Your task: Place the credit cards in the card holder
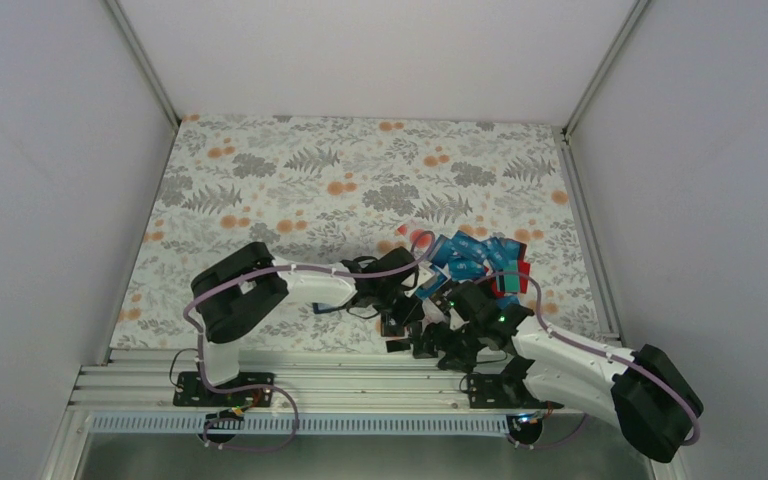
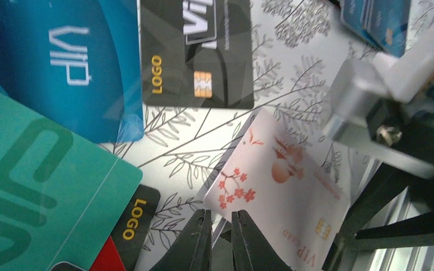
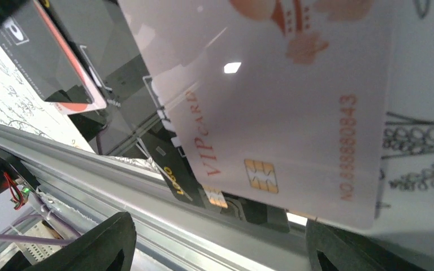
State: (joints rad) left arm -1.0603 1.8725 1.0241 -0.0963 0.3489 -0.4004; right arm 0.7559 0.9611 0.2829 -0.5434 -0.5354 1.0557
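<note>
Pale-pink card (image 2: 282, 180) lies at the counter's (image 1: 290, 180) near edge, just beside the other credit cards (image 1: 475, 262) heaped toward the near right corner. The left end effector (image 2: 220, 226) is clenched almost tight beside that card's corner. The right end effector (image 3: 219, 223) gapes wide, released, facing the card.

Credit cards (image 1: 470, 256): blue/teal/black/red, overlapping mid-right; pale pink one (image 2: 282, 180) raised nr front edge.

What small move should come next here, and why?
Probably close the right fingers on the pale card. It stands tilted, seemingly pinched at one edge by the nearly shut left fingers, and sits just ahead of the open right fingers, ready for a handover.
</note>
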